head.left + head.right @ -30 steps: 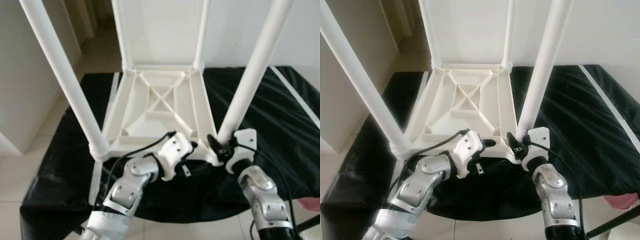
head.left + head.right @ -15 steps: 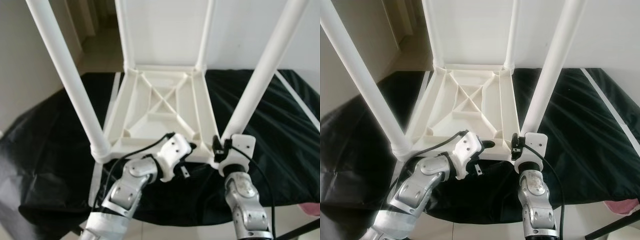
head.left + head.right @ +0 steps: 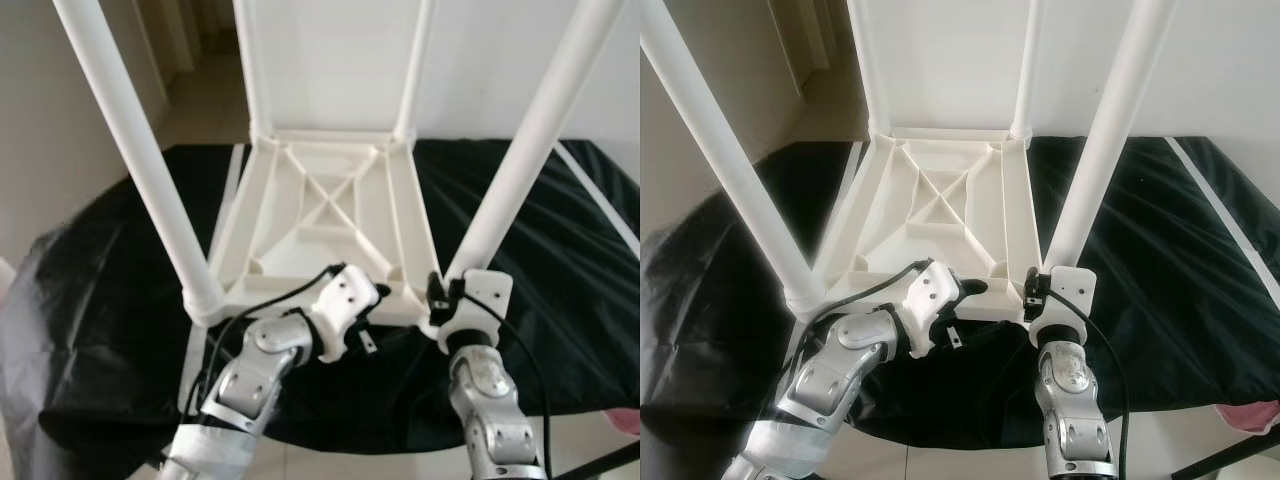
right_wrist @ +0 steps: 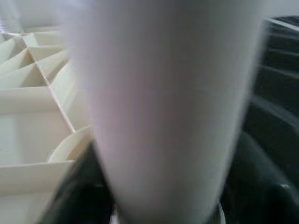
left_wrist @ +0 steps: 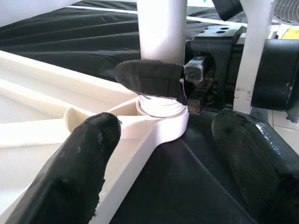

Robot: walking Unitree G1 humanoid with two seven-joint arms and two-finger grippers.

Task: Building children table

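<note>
Since a second ago the right gripper [image 3: 441, 296] sits squarer against the base of the near right leg [image 3: 520, 165], its forearm now upright. The black sheet [image 3: 95, 310] has lifted and bunched at the robot's left edge.

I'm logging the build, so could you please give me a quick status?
Right claw shut on near-right leg at its socket. Left claw open at table's near edge beside it. Table upside down on black sheet, four legs up. Nothing in the way.

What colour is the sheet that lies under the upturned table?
Black; the sheet shows best in the left eye view.
</note>
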